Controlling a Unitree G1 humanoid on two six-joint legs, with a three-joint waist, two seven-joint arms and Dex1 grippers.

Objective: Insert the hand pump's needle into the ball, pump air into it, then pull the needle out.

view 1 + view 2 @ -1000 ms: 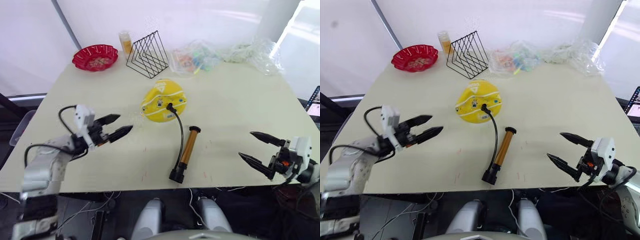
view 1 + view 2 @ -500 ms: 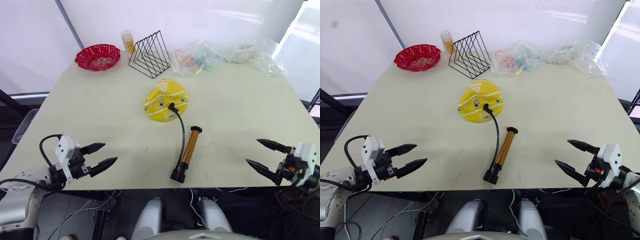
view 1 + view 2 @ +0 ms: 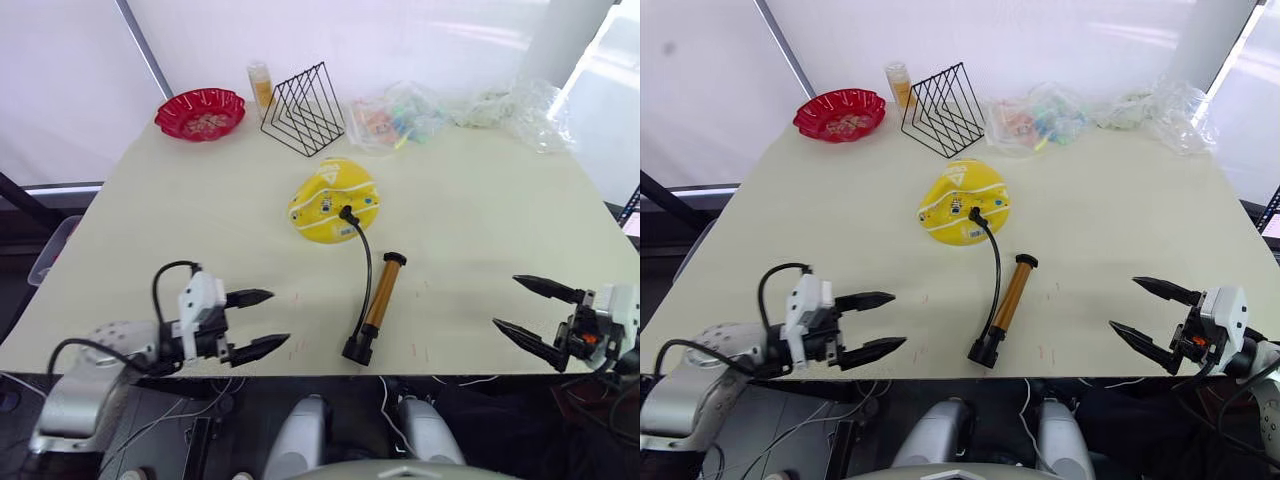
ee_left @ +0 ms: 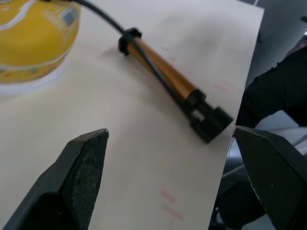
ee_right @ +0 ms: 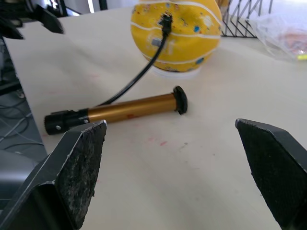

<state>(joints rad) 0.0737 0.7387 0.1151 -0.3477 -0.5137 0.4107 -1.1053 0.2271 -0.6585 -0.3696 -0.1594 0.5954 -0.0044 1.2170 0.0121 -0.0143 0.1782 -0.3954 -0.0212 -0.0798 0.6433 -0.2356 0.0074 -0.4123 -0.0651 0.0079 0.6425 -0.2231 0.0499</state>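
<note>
both grippers are hanging wide open, left gripper [image 3: 252, 323] and right gripper [image 3: 533, 313] flanking the hand pump [image 3: 378, 304], lying lengthwise, hose end nearest, hose reaching the ball [image 3: 333, 199] beyond.

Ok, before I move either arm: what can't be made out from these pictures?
- The needle: whether its tip sits inside the ball; the black fitting on the hose covers it in the right wrist and head views.
- The ball's far side, hidden by the ball itself.
- The stickers' print: too small.
- The red bowl's contents: too small.
</note>
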